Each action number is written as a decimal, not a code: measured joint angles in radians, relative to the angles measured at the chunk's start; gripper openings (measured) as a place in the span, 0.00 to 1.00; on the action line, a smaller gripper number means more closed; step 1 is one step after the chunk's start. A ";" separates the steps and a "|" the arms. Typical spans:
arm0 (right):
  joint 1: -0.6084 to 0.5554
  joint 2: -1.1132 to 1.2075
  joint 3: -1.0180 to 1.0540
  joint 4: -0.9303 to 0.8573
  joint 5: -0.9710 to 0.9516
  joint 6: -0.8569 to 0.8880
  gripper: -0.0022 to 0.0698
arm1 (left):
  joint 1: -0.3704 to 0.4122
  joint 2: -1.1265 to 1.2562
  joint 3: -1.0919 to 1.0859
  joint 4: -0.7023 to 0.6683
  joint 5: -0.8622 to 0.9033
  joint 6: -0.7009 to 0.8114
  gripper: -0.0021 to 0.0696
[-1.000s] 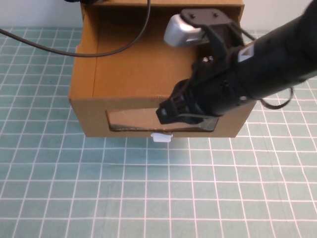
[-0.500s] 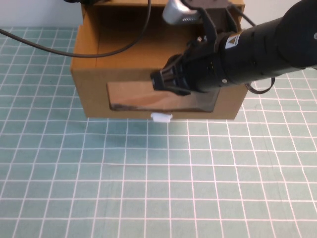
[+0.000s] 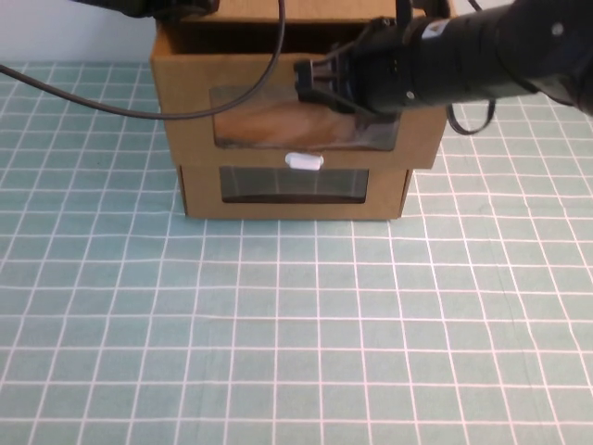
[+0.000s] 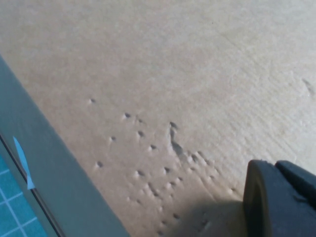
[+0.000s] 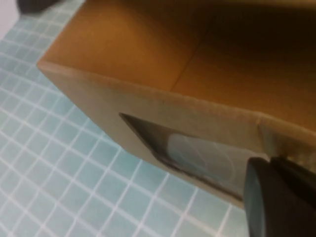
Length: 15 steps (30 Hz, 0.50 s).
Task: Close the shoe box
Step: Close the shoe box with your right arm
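The shoe box is the upper brown cardboard drawer, with a clear window and a white pull tab below it. Its front stands a little out from the shell, with a dark gap behind its top edge. My right gripper is shut and presses against the drawer front over the window. In the right wrist view the right gripper is at the drawer's front wall, and the drawer's bare inside shows. My left gripper is shut at the box's top back left, resting on cardboard in the left wrist view.
A like cardboard box with its own window sits under the shoe box. A black cable runs from the left arm over the box. The green gridded mat stretches in front of the boxes.
The drawer has slid back into its shell, away from me, with my right gripper against its front. The lower box has come into view beneath it.
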 joint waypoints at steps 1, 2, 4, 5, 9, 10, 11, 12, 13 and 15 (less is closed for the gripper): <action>-0.007 0.012 -0.020 0.017 0.000 -0.014 0.01 | 0.000 0.000 0.000 0.000 0.000 0.000 0.02; -0.013 0.027 -0.040 0.037 0.000 -0.033 0.01 | 0.000 0.000 0.000 0.000 0.000 0.000 0.02; -0.021 0.054 -0.076 0.072 0.009 -0.058 0.01 | 0.000 0.000 0.000 0.000 0.000 0.000 0.02; -0.026 0.065 -0.095 0.084 0.025 -0.062 0.01 | 0.000 0.000 0.000 0.000 0.000 0.000 0.02; -0.049 0.087 -0.144 0.112 0.089 -0.074 0.01 | 0.000 0.000 0.000 0.000 0.000 0.000 0.02; -0.051 0.087 -0.148 0.112 0.093 -0.076 0.01 | 0.000 0.000 0.000 0.000 0.000 0.000 0.02; -0.053 0.087 -0.149 0.114 0.095 -0.078 0.01 | 0.000 0.000 0.000 0.000 0.000 0.000 0.02; -0.056 0.087 -0.149 0.116 0.095 -0.078 0.01 | 0.000 0.000 -0.001 0.000 0.000 0.000 0.02; -0.056 0.087 -0.149 0.118 0.095 -0.078 0.01 | 0.000 0.000 -0.001 0.000 0.000 0.000 0.02; -0.058 0.089 -0.151 0.119 0.095 -0.080 0.01 | 0.000 0.000 -0.001 -0.002 0.000 0.000 0.02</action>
